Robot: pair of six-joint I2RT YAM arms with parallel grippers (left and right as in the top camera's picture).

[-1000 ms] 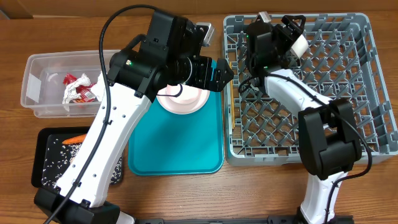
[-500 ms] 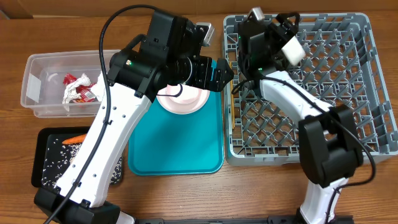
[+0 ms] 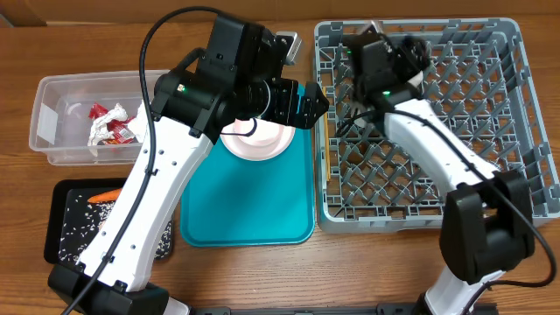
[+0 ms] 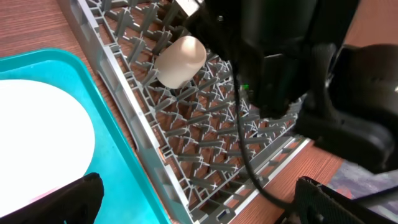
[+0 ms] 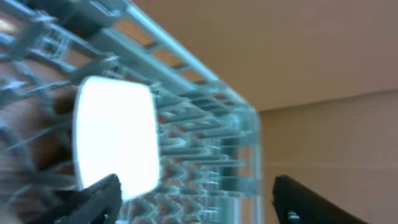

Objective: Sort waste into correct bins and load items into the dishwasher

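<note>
On the right gripper [image 5: 196,186] the jaws are standing spread, gripping nothing. The small cup [image 5: 115,140] is lying tilted just ahead of one fingertip, among the dish rack's [image 3: 455,26] pegs, apparently set there for loading. The left gripper [image 4: 196,190] is hanging wide open above a white dish [image 4: 37,143] on the teal tray [image 4: 124,168], probably its next pick.

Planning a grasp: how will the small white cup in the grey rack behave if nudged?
The cup seems to lie on its side among the pegs of the rack, so it may rock or roll. Its smooth rounded wall looks slippery and rigid, probably light.
</note>
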